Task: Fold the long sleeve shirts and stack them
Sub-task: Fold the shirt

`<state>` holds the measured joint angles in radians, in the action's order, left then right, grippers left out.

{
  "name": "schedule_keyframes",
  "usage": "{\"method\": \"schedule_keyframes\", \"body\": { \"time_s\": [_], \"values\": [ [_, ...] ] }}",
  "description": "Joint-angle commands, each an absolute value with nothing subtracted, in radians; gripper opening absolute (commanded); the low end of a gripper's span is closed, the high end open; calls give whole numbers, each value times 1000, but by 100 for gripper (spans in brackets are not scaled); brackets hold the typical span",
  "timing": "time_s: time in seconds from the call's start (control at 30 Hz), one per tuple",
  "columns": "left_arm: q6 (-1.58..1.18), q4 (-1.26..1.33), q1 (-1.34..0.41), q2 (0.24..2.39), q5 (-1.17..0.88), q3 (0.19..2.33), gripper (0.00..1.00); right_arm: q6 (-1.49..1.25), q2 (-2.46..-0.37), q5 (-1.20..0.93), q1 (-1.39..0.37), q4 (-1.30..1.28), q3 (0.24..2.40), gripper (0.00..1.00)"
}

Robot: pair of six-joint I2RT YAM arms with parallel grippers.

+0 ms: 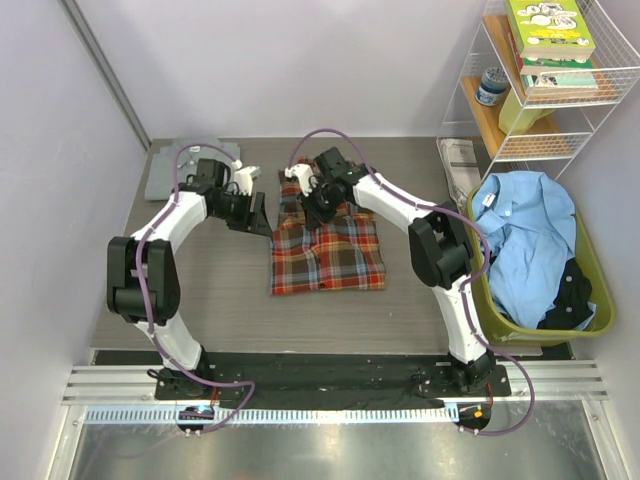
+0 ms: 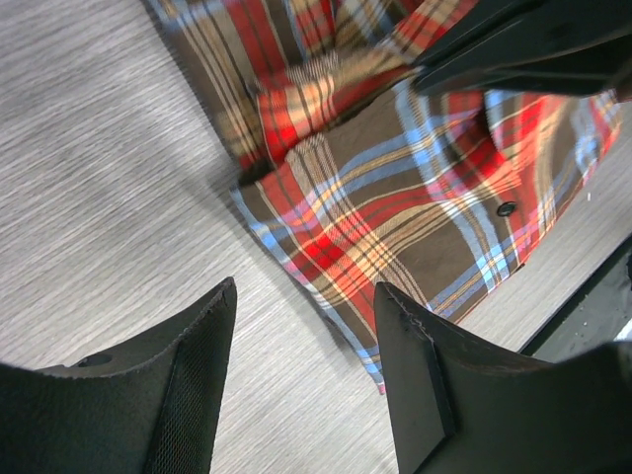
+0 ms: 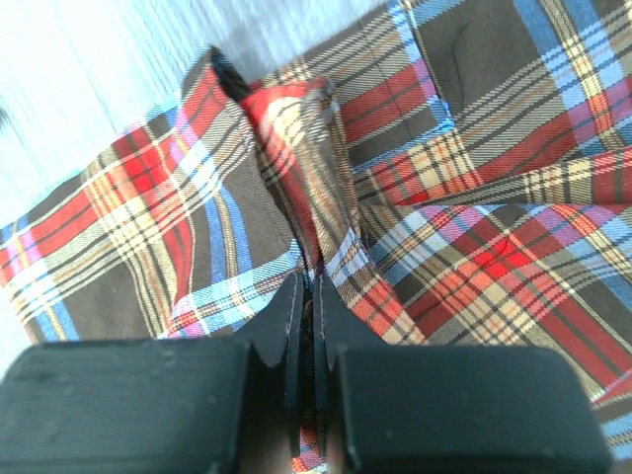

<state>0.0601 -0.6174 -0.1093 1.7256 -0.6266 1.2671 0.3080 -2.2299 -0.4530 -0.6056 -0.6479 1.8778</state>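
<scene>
Along the near edge of the table point(image 1: 200, 320), bare wood and lots of room. In the middle of the tabletop, the plaid shirt point(image 1: 328, 255), near part flat and tidy, far part bunched up. Looks about halfway through folding this one. Just off the middle of its left edge, the left gripper point(image 1: 255, 215), fingers wide apart, holding nothing. Over the bunched far part, the right gripper point(image 1: 314, 205), fingers pinched tight on a ridge of plaid cloth. Next, probably: lift that pinch and lay it flat, slow and low, without dragging the whole shirt. In the far left corner, the grey shirt point(image 1: 170, 170), folded, ready for stacking. Plenty of room on the left side, less by the right edge, with a green basket point(image 1: 601, 300) just beside it.
</scene>
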Motion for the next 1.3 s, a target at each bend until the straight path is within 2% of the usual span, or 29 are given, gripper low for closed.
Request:
{"method": "schedule_keyframes", "body": {
  "time_s": [0.0, 0.1, 0.2, 0.33, 0.4, 0.43, 0.5, 0.6, 1.27],
  "values": [
    [75, -598, -109, 1762, -617, 1310, 59, 296, -2163, -428, -597, -629, 1930, 8],
    [81, -600, -109, 1789, -614, 1325, 59, 301, -2163, -419, -592, -637, 1914, 14],
    [89, -600, -109, 1802, -614, 1335, 59, 310, -2174, -413, -591, -655, 1911, 15],
    [92, -601, -109, 1812, -609, 1338, 59, 301, -2178, -413, -591, -660, 1924, 26],
    [92, -600, -109, 1812, -614, 1333, 59, 292, -2183, -413, -591, -660, 1940, 36],
    [91, -600, -109, 1810, -609, 1333, 59, 290, -2184, -413, -589, -658, 1959, 38],
    [92, -598, -109, 1807, -606, 1330, 59, 291, -2186, -416, -591, -658, 1976, 38],
    [91, -601, -109, 1802, -607, 1330, 59, 296, -2187, -432, -591, -663, 1991, 32],
    [95, -600, -109, 1821, -620, 1325, 60, 385, -2281, -423, -614, -767, 2036, 29]
  ]
}}
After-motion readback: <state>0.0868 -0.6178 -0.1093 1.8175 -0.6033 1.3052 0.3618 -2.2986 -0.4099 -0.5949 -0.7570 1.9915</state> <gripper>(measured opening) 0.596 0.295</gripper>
